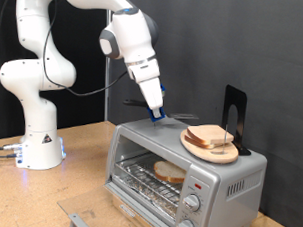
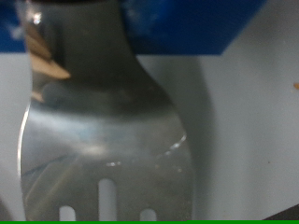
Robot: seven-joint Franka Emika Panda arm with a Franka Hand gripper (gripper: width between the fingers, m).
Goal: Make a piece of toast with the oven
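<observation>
Tool [image 1: 158, 112] is gripping a slotted metal spatula [image 2: 103, 140] over the oven [image 1: 185, 170] top, while the piece of toast [image 1: 170, 173] is sitting on the rack inside, below and slightly right of it.

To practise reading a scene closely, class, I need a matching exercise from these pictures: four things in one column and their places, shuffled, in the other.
Things
A. metal spatula
B. wooden plate
C. single bread slice
D. black stand

Places
1. on the wire rack inside the oven
2. held in the claw, above the oven top
3. upright on the oven top, at the exterior view's right
4. flat on the oven top, carrying bread

Pairs: A-2, B-4, C-1, D-3
</observation>
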